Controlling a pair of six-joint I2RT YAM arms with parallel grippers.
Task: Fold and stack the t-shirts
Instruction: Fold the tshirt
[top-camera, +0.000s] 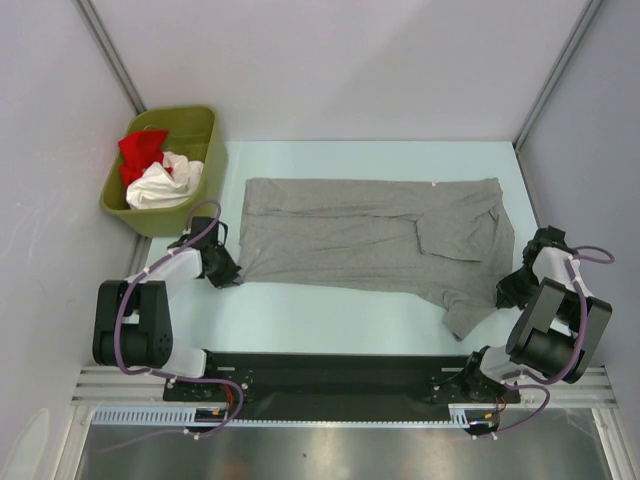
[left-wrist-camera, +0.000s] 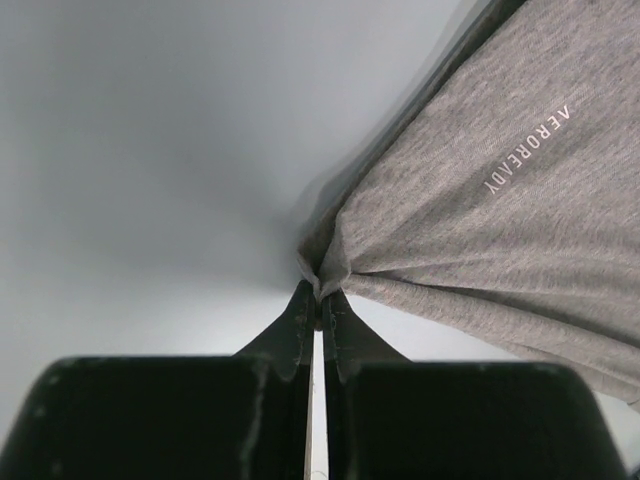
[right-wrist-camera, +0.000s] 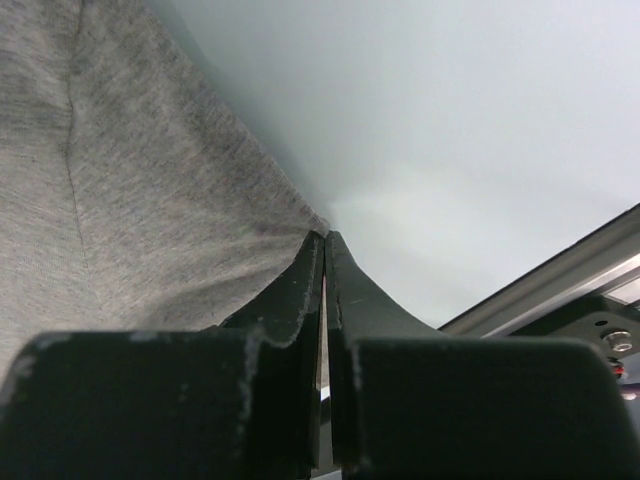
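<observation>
A large heather-grey t-shirt (top-camera: 370, 235) lies spread flat across the table, one sleeve hanging toward the near right. My left gripper (top-camera: 230, 272) is shut on the shirt's near-left corner. In the left wrist view the cloth (left-wrist-camera: 480, 200) puckers into the closed tips of that gripper (left-wrist-camera: 320, 292). My right gripper (top-camera: 504, 292) sits at the shirt's right side. In the right wrist view it (right-wrist-camera: 325, 238) is shut, with the grey cloth's (right-wrist-camera: 130, 190) edge drawn to a point at its tips. A red t-shirt (top-camera: 143, 150) and a white t-shirt (top-camera: 165, 185) lie crumpled in the bin.
The olive-green bin (top-camera: 205, 130) stands at the far left corner, against the left wall. Grey walls close in the table on three sides. A metal rail (right-wrist-camera: 560, 280) runs along the near edge, by the arm bases.
</observation>
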